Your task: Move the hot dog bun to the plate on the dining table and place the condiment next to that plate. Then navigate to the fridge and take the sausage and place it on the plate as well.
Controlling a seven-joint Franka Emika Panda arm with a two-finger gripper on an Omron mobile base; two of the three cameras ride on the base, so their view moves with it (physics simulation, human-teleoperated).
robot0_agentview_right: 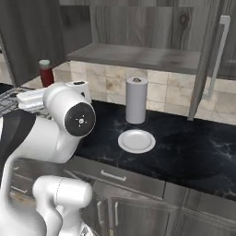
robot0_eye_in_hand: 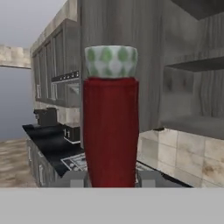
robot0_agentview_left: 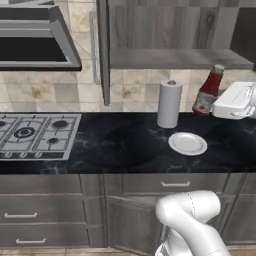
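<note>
The condiment (robot0_agentview_left: 208, 90) is a slim red ketchup bottle with a white label and a pale cap. It leans a little, held up in the air. My gripper (robot0_agentview_left: 217, 103) reaches in from the right and is shut on its lower body. In the hand view the condiment (robot0_eye_in_hand: 111, 127) stands upright between my two fingertips (robot0_eye_in_hand: 75, 178), pressed on both sides. From the right base view its cap and red shoulder (robot0_agentview_right: 45, 73) rise behind my arm. The hot dog bun, the plate, the dining table, the fridge and the sausage are out of view.
A plain all-white plate (robot0_agentview_left: 187, 144) lies on the counter in front of a paper towel roll (robot0_agentview_left: 169, 104). A gas hob (robot0_agentview_left: 37, 134) sits left under a hood (robot0_agentview_left: 35, 42). An open cupboard door (robot0_agentview_left: 103, 50) and shelf (robot0_agentview_left: 175, 59) hang above.
</note>
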